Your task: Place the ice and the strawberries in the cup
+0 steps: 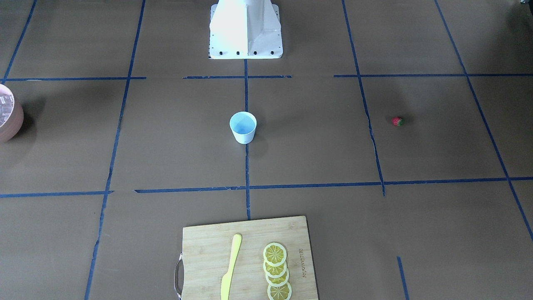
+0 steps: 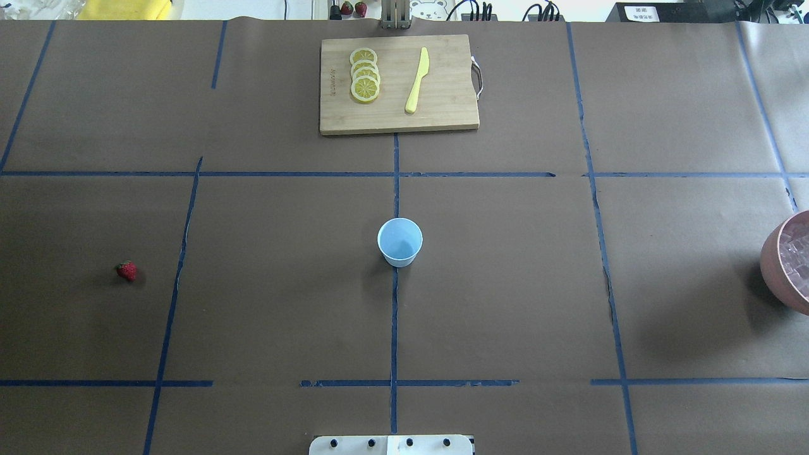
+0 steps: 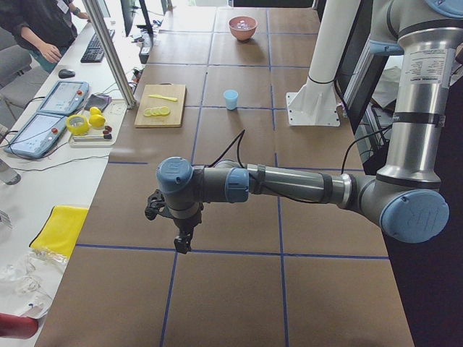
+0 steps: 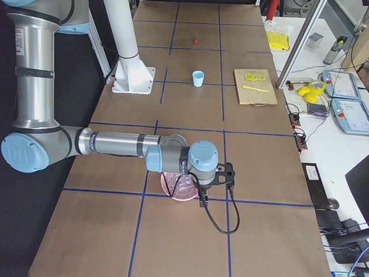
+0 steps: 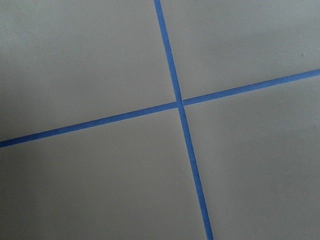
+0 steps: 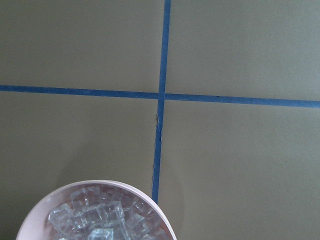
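Cup (image 2: 399,242) mid-frame, strawberry (image 2: 126,271) far left, ice (image 2: 797,256) in bowl (image 2: 772,268) at right edge. Left gripper (image 3: 182,242) & right gripper (image 4: 200,199): empty.

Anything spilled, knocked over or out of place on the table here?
Nothing stands out. The cup stands upright and empty, the strawberry lies alone on the table, the ice sits in the pink bowl, and the lemon slices overlap on the cutting board.

Overhead and front-facing cameras are looking down from opposite sides, sharing the cup (image 2: 399,242); wrist cameras are pointing closely at the worktop (image 5: 90,60).
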Available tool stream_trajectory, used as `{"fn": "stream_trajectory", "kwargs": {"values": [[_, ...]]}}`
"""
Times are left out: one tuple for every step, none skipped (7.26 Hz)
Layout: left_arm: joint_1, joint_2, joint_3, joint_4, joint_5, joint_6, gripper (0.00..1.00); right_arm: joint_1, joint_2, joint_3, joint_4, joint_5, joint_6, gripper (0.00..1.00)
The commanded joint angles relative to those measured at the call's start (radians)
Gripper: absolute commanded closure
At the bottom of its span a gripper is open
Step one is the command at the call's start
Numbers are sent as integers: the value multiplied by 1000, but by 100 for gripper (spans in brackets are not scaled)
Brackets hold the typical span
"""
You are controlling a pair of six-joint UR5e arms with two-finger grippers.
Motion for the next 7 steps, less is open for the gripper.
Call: {"fn": "stream_trajectory", "kwargs": {"values": [[1,0,-1,0,-1,-1,0,-20,23,-8,-2,26,28,0],[1,0,-2,-2,-1,-1,0,-25,17,-4,1,64,31,0],[0,1,-2,-2,-4,0,0,-35,18,4,14,72,42,0],[1,4,-5,-2,-7,0,0,-47,23,11,26,80,63,0],[0,4,-5,-3,-7,2,0,-70,23,8,29,79,68,0],[1,4,-2,-3,-7,2,0,-86,21,27,41,68,62,0],[0,6,-2,-3,-9,2,0,-107,14,46,119,15,65,0]]}}
